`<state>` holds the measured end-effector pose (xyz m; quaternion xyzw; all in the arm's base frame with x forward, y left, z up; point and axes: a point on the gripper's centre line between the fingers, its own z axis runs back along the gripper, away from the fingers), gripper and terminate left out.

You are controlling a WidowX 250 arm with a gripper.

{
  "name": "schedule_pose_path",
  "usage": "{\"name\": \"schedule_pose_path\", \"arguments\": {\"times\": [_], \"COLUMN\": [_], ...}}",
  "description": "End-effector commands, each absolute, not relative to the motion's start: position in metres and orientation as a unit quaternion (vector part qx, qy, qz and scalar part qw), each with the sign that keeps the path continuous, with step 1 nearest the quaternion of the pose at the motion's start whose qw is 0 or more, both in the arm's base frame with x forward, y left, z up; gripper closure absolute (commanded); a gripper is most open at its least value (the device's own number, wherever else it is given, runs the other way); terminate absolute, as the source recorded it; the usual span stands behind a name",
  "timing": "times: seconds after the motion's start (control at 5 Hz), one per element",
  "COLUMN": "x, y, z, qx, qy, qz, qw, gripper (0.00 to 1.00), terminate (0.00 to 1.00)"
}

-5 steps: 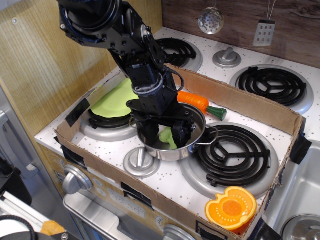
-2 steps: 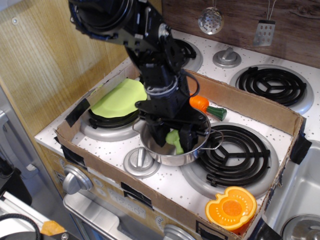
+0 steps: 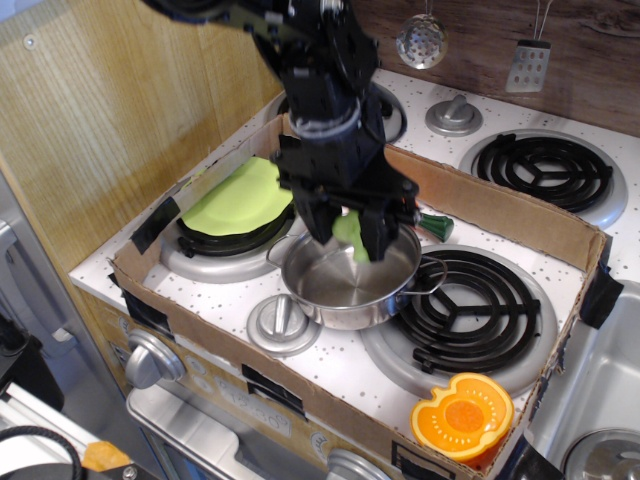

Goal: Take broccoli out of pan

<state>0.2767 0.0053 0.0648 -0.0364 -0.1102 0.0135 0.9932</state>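
My black gripper (image 3: 347, 232) is shut on the pale-green broccoli (image 3: 349, 231) and holds it above the far part of the pan's rim. The pan (image 3: 350, 285) is a shiny steel pot with wire loop handles. It stands on the stove top between the two front burners, and its inside shows bare metal. The arm comes down from the upper left and hides the stove behind it.
A lime-green disc (image 3: 236, 197) lies on the left burner. A carrot's green tip (image 3: 435, 226) shows behind the gripper. A grey stove knob (image 3: 282, 325) sits in front of the pan. An orange half (image 3: 462, 414) lies at front right. A cardboard wall (image 3: 500, 208) rings the area.
The gripper has risen out of the pan with the broccoli and moved a little right and back. The pan has shifted slightly and now looks empty.
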Motion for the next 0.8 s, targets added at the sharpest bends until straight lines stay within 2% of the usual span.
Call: {"name": "schedule_pose_path", "arguments": {"times": [0.0,0.2,0.4,0.6], "x": [0.334,0.356,0.364,0.378], "y": [0.068,0.092,0.096,0.099], "z": [0.099,0.100,0.093,0.078], "qx": [-0.007,-0.021,-0.023,-0.042], "qy": [-0.146,-0.178,-0.187,-0.204], "qz": [-0.028,-0.042,-0.034,-0.036], "qw": [0.989,0.983,0.981,0.977], "gripper": [1.00,1.00,1.00,1.00], "terminate": [0.00,0.00,0.00,0.00]}}
